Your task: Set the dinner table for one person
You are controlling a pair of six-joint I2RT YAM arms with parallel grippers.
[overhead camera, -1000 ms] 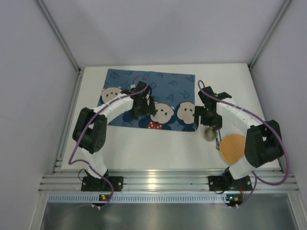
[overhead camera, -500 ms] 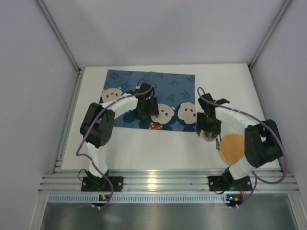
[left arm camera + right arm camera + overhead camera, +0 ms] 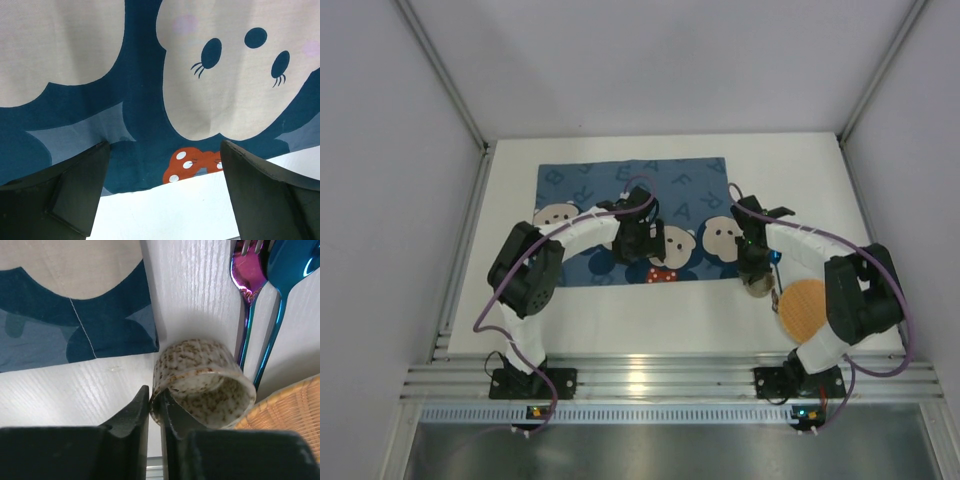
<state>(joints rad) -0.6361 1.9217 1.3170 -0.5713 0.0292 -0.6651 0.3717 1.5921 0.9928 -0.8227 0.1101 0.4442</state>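
table: the white table (image 3: pixel 620 310) lay flat between the grey walls, rail at the near edge, both arm bases bolted there
mat: a blue cartoon mat (image 3: pixel 620 190) sat on the far middle of the table, its near right corner just beside the cup
cup: a speckled cup (image 3: pixel 202 382) stood on bare table right of the mat, touching or nearly touching a woven coaster (image 3: pixel 285 407) on its right; a fork (image 3: pixel 245 270) and a blue utensil (image 3: pixel 290 265) lay just beyond it
right gripper: the right gripper (image 3: pixel 156 407) had its fingers pinched on the cup's left wall, one inside the rim, one outside
left gripper: the left gripper (image 3: pixel 162 187) hung over the mat's near edge, fingers wide apart, holding nothing
step: I took it as the pick-up of the cup
next move: likely a straight lift, keeping the thin wall from slipping and clear of the cutlery, then a carry to a spot by the mat
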